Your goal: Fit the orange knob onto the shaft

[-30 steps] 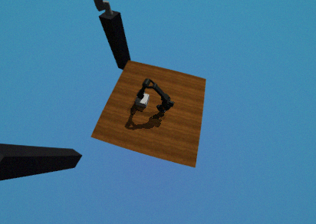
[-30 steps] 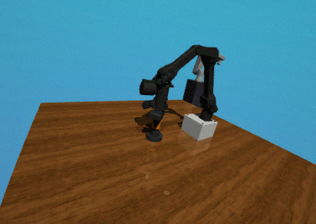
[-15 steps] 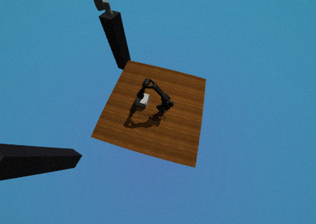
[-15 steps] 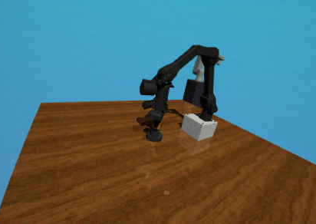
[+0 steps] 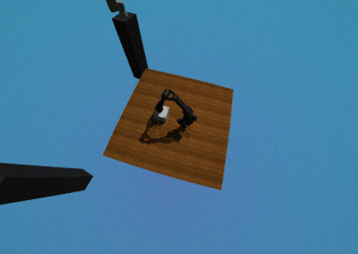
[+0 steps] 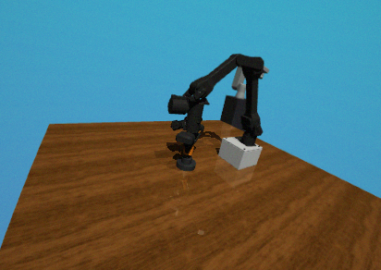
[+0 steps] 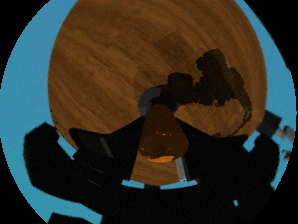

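Blue on all sides, plain and unbroken, behind one brown wooden table top (image 5: 202,152) (image 6: 114,199) (image 7: 100,65) with visible grain. Counted in the top view: two long black blocks (image 5: 130,45) (image 5: 42,184), both outside the table's edge. On the wood, one pale box-shaped base (image 5: 163,112) (image 6: 239,153), and rising from it one black jointed arm (image 5: 182,104) (image 6: 220,75), bent over and reaching down to one dark round pedestal (image 6: 186,165) (image 7: 148,101).

At the end of the arm, one black parallel-jaw gripper (image 5: 187,122) (image 6: 189,149) (image 7: 158,119), pinching one orange knob (image 6: 190,151) (image 7: 160,159) between its fingers. Knob just above the pedestal in the exterior view, mostly hidden by the fingers; too dark and too small to tell about contact with the shaft.

Done, by the look of it: knob gripped and brought to the pedestal. Left, most likely: flat side matched to flat side by a little turning, then the push all the way down, then the release. Match of the flats impossible to judge from here; not seated, apparently, and certainly not let go.
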`<act>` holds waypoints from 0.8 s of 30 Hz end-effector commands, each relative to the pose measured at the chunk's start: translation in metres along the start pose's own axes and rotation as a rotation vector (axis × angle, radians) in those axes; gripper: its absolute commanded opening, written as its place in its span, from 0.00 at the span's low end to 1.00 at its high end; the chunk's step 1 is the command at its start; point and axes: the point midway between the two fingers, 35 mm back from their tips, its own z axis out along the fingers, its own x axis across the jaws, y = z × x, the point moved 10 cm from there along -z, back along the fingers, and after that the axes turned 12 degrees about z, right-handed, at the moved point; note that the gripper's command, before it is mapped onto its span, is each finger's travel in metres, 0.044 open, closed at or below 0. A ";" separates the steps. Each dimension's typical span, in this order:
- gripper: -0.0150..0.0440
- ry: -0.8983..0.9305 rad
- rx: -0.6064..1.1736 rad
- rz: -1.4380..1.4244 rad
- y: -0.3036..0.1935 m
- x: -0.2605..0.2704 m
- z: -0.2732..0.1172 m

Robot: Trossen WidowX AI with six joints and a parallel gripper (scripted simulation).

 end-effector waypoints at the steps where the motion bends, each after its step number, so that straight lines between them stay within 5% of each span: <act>1: 0.25 0.003 -0.005 0.112 0.001 0.002 -0.002; 24: 0.25 0.003 -0.005 0.122 -0.001 -0.001 0.003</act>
